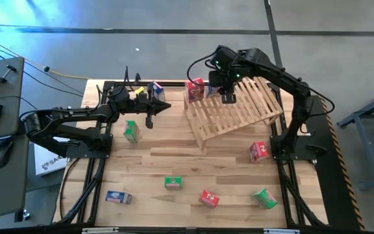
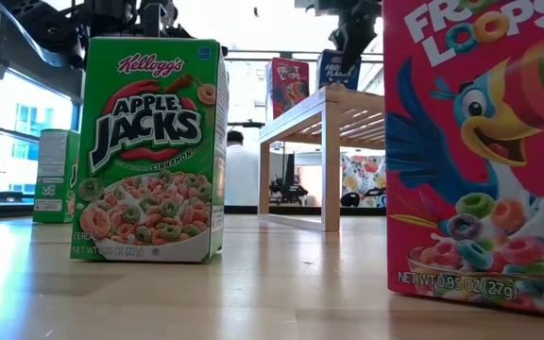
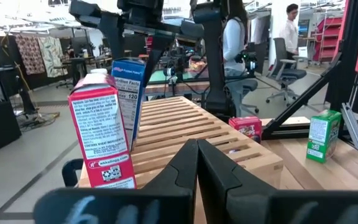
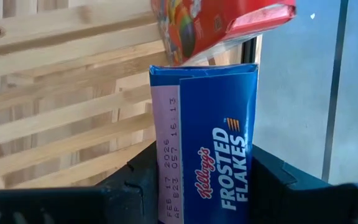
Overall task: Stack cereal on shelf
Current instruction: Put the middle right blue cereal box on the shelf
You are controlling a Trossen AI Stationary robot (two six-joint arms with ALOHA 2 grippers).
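Right gripper (image 1: 228, 97) over shelf (image 1: 239, 107), fingers opening around blue box (image 4: 207, 143).
Box upright beside red box (image 1: 194, 89) at shelf's high end. Left gripper (image 1: 150, 117) beside shelf, fingers together.

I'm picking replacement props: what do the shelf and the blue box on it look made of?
The shelf: pale, apparently unfinished wood, with visible grain and screwed slats. The Frosted Flakes box at the right gripper: thin printed cardboard, slightly glossy, with a folded top seam.
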